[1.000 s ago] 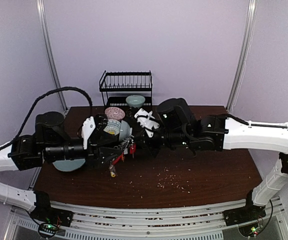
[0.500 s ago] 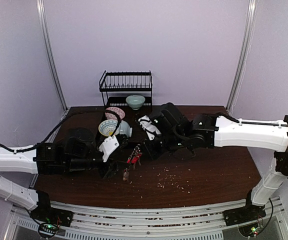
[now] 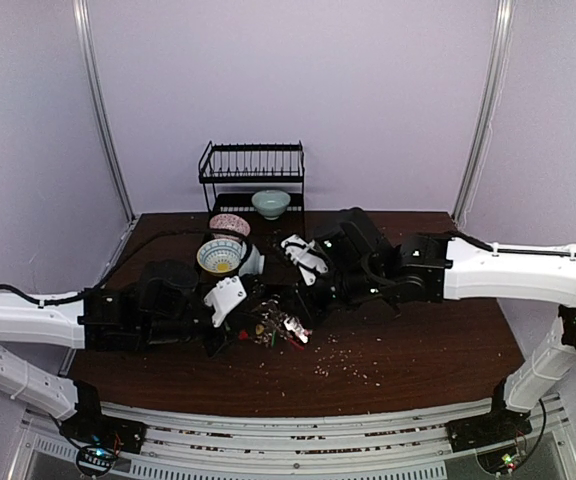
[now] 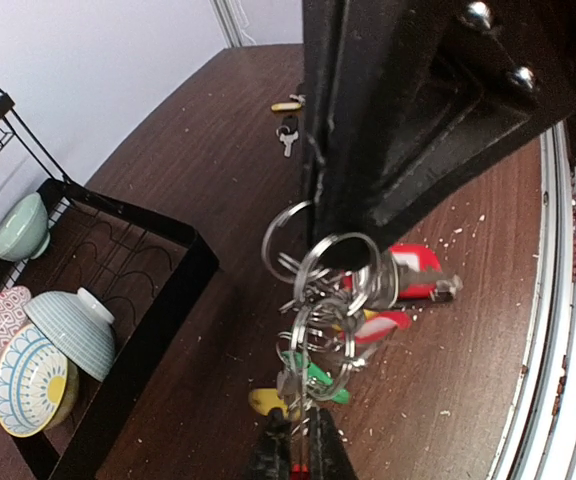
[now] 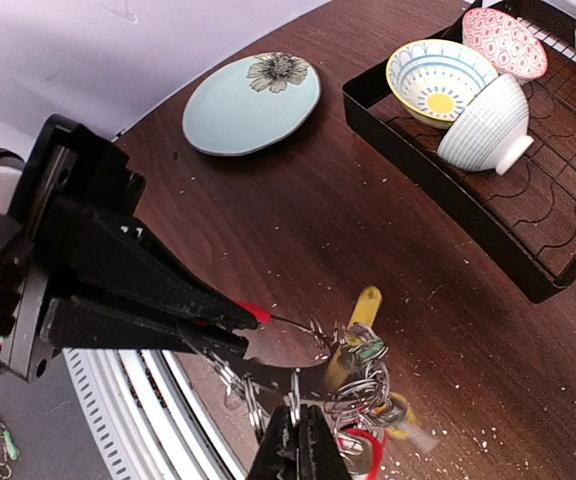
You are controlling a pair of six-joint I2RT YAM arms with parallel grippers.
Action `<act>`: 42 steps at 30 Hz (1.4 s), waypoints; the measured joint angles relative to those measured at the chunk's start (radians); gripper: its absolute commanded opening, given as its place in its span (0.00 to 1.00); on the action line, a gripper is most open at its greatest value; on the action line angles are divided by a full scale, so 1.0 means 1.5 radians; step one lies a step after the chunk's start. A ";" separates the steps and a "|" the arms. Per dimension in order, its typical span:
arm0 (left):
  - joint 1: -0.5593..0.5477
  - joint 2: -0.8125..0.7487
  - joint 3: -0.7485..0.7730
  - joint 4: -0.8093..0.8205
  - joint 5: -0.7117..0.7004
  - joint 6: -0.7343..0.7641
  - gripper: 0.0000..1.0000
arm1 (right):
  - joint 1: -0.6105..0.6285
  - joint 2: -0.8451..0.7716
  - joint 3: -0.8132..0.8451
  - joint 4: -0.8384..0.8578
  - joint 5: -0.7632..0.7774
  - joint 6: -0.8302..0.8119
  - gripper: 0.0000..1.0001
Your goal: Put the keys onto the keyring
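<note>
The keyring (image 4: 333,290) is a crowded bunch: several thin silvery wire rings looped through one another, with red, green and yellow plastic tags and a few small metal keys dangling among them. Part of it is blurred. It hangs over the front middle of the worktop (image 3: 418,350), strung between the two arms. The left gripper (image 4: 293,455) has its fingers pressed together on the lower end of the bunch, where a bit of red shows between them. From the right wrist, a flat silvery piece runs from those same tips into the rings. The right gripper (image 5: 298,450) is also closed, its fingers pinched on one of the wire rings at the opposite end, so both arms hold the bunch at once. A yellow tag (image 5: 363,305) sticks out towards the far side. Further back on the worktop lie the keys (image 4: 286,125), loose and well apart from the bunch, one with a dark head and one yellowish. A black rack (image 4: 148,300) holds patterned bowls, and a pale blue plate (image 5: 253,100) with a flower print lies near it.
</note>
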 measured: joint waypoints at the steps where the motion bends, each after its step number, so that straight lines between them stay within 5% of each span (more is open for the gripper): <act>1: -0.002 -0.010 -0.008 0.008 -0.002 0.003 0.00 | -0.003 -0.012 -0.015 0.014 -0.011 -0.002 0.00; 12: -0.106 -0.051 -0.054 0.085 -0.081 0.112 0.00 | -0.016 -0.122 -0.199 0.241 -0.134 -0.032 0.00; 14: -0.122 -0.034 -0.054 0.095 -0.104 0.127 0.12 | -0.017 -0.132 -0.226 0.267 -0.138 -0.037 0.00; 15: -0.127 -0.026 -0.054 0.098 -0.111 0.132 0.33 | -0.017 -0.138 -0.240 0.275 -0.140 -0.042 0.00; 16: -0.132 -0.017 -0.054 0.100 -0.116 0.137 0.42 | -0.017 -0.140 -0.249 0.281 -0.141 -0.050 0.00; 22: -0.149 -0.018 -0.043 0.048 -0.101 0.133 0.72 | -0.024 -0.160 -0.266 0.304 -0.136 -0.135 0.00; 25: -0.148 -0.068 -0.040 0.017 -0.074 0.115 0.76 | -0.022 -0.184 -0.273 0.293 -0.127 -0.183 0.00; 29: -0.118 -0.152 -0.033 -0.018 -0.029 0.088 0.62 | 0.002 -0.189 -0.267 0.268 -0.078 -0.251 0.00; 34: 0.053 -0.204 -0.010 0.005 0.068 0.032 0.22 | 0.088 -0.179 -0.238 0.219 0.024 -0.336 0.00; 42: 0.091 -0.086 0.018 0.056 0.286 0.025 0.25 | 0.134 -0.179 -0.234 0.220 0.073 -0.369 0.00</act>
